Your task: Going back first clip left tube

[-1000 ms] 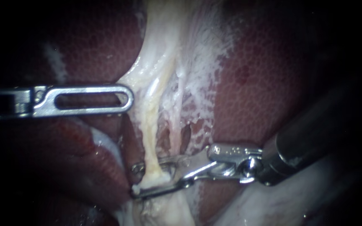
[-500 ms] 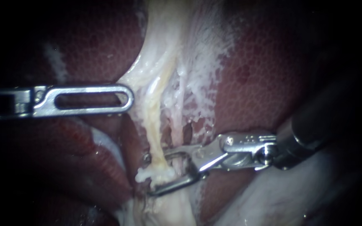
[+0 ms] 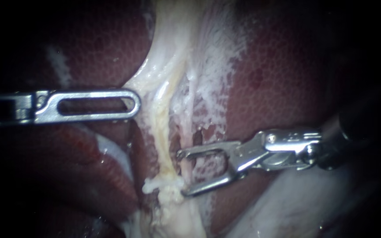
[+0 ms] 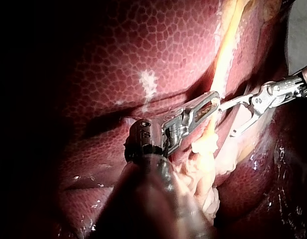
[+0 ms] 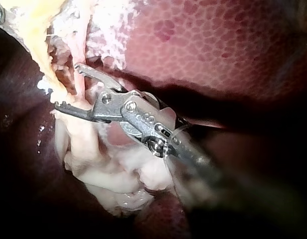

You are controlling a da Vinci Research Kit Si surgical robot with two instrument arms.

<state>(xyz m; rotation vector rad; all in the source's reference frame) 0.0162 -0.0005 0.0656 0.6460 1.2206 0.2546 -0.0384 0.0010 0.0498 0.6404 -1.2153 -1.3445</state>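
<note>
The right instrument (image 3: 184, 172) comes in over the liver (image 3: 278, 88) with its jaws spread wide, a clear gap between them and nothing pinched. The left tube (image 3: 163, 145), a yellowish cord, runs just ahead of both jaw tips. It lies outside the gap and ends in a small white lump of tissue (image 3: 162, 184) level with the lower jaw's tip, which lies right against that lump. A thin pinkish strand (image 3: 183, 166) crosses the gap close to the tips; whether it touches either jaw cannot be told. Behind the upper jaw spreads pale webbed tissue (image 3: 212, 61) over the dark red liver. On the far side of the tube from these jaws, the left instrument (image 3: 136, 105) lies level with its slotted jaws pressed together. Liver shows through the slot, and the tip is right at the edge of the pale tissue beside the tube. In the left wrist view the left instrument (image 4: 213, 99) has its closed tip against the yellowish tube (image 4: 225, 55), and the right instrument (image 4: 227, 121) stands spread just ahead of it, the two tips near each other but apart. In the right wrist view the right instrument (image 5: 66, 85) has the tube (image 5: 41, 55) just past its open tips, and a mass of pale soft tissue (image 5: 108, 169) lies under the jaws.
</note>
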